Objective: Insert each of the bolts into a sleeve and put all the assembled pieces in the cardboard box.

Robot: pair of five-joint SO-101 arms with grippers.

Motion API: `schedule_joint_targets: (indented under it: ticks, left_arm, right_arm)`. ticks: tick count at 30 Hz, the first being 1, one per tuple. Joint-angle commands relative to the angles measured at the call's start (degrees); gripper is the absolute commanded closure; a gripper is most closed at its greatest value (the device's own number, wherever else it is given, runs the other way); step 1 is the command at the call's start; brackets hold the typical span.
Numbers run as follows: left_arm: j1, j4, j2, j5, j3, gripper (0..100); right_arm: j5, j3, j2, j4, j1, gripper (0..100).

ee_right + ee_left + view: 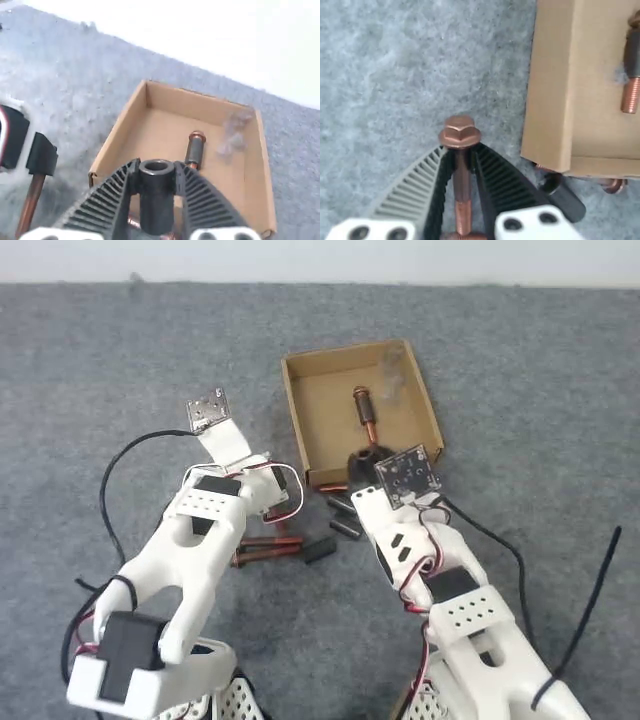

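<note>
My left gripper (460,149) is shut on a copper bolt (459,133), whose hex head sticks out past the fingertips, above the grey carpet just beside the cardboard box (580,85). My right gripper (156,174) is shut on a black sleeve (156,195) held upright with its open bore facing the camera, at the box's near wall (300,430). In the high view that gripper (365,462) hangs over the box's near edge. One assembled bolt and sleeve (365,412) lies inside the box.
Loose copper bolts (268,546) and several black sleeves (345,505) lie on the carpet between the arms, just in front of the box. A crumpled clear plastic bag (232,132) sits in the box's far corner. Open carpet lies all around.
</note>
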Motion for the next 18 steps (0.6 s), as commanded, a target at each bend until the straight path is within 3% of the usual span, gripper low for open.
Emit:
schedule_joint_targets:
  ticks: [1,4,7,10,14,18]
  left_arm:
    - [-0.5,-1.6,-3.8,-0.7,-0.5,99]
    - [-0.5,-1.6,-3.8,-0.7,-0.5,99]
    - [-0.5,-1.6,-3.8,-0.7,-0.5,99]
    - [-0.5,-1.6,-3.8,-0.7,-0.5,99]
    - [-0.5,-1.6,-3.8,-0.7,-0.5,99]
    - [-0.5,-1.6,-3.8,-0.7,-0.5,99]
  right_arm:
    - [-2.1,0.8,-2.2,-6.5,0.1,82.9]
    - [-11.3,1.5,-1.5,-12.3,0.2,80.1]
    - [-17.5,1.1,2.1,-18.3,0.3,86.8]
    - [-17.5,1.1,7.8,-26.8,0.5,99.8]
    - [-17.3,1.2,14.6,-35.2,0.7,95.6]
    - [-17.3,1.5,16.7,-32.0,1.5,99.2]
